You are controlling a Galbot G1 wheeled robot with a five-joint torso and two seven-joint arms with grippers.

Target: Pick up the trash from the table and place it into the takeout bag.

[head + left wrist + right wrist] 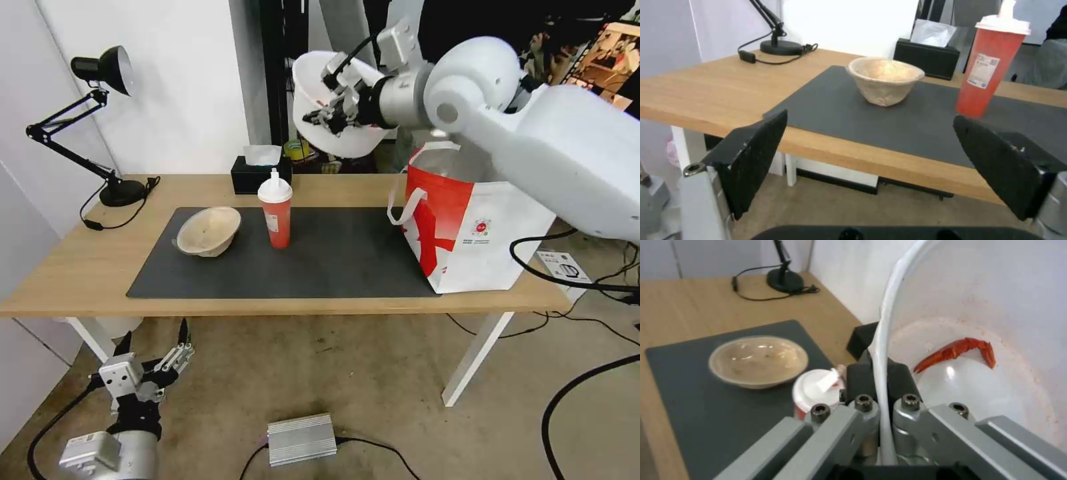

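Right pincer [331, 112]: raised high above the back edge of the surface [80, 267], clenched on the rim of the white plastic bowl [313, 87]. The right wrist view shows the two black pads pinching the thin wall from inside and outside.

White plastic bowl: held in the air, tilted on its side, to the left of and above the bag's mouth, not yet inside it. A red food scrap [958, 351] lies on its bottom; a reddish film coats the bottom.

Takeout bag [480, 233]: red and white, standing upright at the right end of the surface, partly on the dark grey mat [333, 260], mouth open, one white loop handle hanging over the left side.

Paper-pulp bowl [208, 231]: beige, resting on the left part of the mat, leaning slightly.

Red drink cup [276, 217]: upright on the mat with its white lid on, just right of the beige bowl, apart from it.

Left pincer [157, 357]: low beside the front left of the surface, below its edge, released; fingers [751, 156] spread wide, nothing between them.

Also present: black tissue box [257, 175] at the back edge; black desk lamp [100, 73] at the back left corner.
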